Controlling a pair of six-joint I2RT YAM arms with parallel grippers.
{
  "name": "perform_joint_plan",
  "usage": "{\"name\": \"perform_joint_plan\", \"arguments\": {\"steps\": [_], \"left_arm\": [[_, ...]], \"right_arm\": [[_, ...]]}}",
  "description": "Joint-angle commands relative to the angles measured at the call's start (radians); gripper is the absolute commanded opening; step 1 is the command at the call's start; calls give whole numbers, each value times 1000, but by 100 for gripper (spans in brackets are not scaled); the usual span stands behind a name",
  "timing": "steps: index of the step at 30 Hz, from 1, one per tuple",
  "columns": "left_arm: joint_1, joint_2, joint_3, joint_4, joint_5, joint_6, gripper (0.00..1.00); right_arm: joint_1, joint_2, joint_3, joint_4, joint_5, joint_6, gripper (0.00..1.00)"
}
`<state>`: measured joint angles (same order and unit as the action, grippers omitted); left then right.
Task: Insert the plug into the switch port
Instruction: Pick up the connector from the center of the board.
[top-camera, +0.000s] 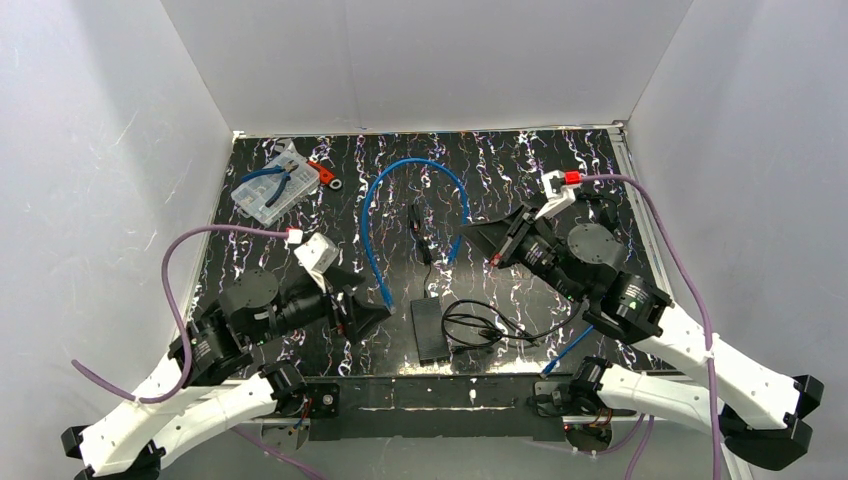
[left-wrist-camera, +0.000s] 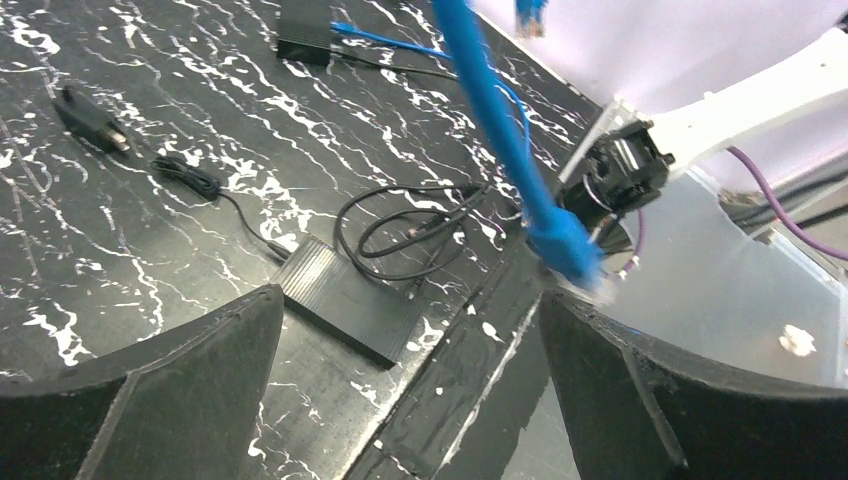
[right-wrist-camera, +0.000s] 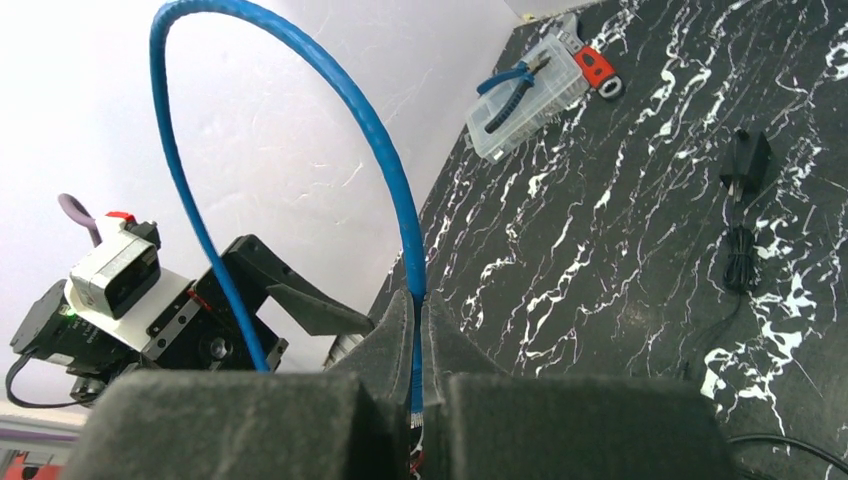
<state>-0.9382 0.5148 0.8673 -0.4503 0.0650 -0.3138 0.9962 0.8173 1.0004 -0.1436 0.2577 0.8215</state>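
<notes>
A blue network cable (top-camera: 415, 163) arches above the mat. One plug (top-camera: 386, 296) hangs beside my left gripper (top-camera: 368, 303). In the left wrist view that plug (left-wrist-camera: 570, 250) sits just above the right fingertip (left-wrist-camera: 560, 310), and my left gripper (left-wrist-camera: 410, 295) is open with nothing between its fingers. My right gripper (top-camera: 466, 240) is shut on the cable's other end. The right wrist view shows my right gripper (right-wrist-camera: 420, 300) pinching the blue cable (right-wrist-camera: 300, 60) just above its plug end. The switch (top-camera: 432, 330), a flat black box (left-wrist-camera: 345, 300), lies at the right, partly hidden by my right arm. Its port is hidden.
A black power adapter (top-camera: 415, 215) and its coiled cord (top-camera: 475, 322) lie to the left of the switch. A clear parts box with blue pliers (top-camera: 268, 185) sits at the back left. White walls enclose the mat. Purple cables trail from both wrists.
</notes>
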Motion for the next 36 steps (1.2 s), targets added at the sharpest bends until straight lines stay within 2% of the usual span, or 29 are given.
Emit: {"name": "perform_joint_plan", "arguments": {"steps": [1,10,19,24,26,29,33,36], "left_arm": [[-4,-34,42,-47,105,14,100],[-4,-110,50,-91,142,24,100],[-4,-179,43,-72,104,25,100],[-4,-222,15,-18,99,8,99],[-4,-238,0,39,133,-2,99],[-4,-230,-26,207,291,-47,100],[-4,-173,-23,322,431,-92,99],[-4,-147,-38,385,479,-114,100]], "right_arm": [[5,-43,-24,111,-10,-34,1],[4,-127,-99,222,-70,-72,1],[5,-214,-194,356,-174,-144,1],[4,-245,-212,371,-237,-175,1],[4,-256,-227,399,-288,-181,1],[4,-244,-222,428,-384,-179,1],[4,-221,-214,449,-428,-171,1],[4,-214,-212,460,-438,-162,1]]}}
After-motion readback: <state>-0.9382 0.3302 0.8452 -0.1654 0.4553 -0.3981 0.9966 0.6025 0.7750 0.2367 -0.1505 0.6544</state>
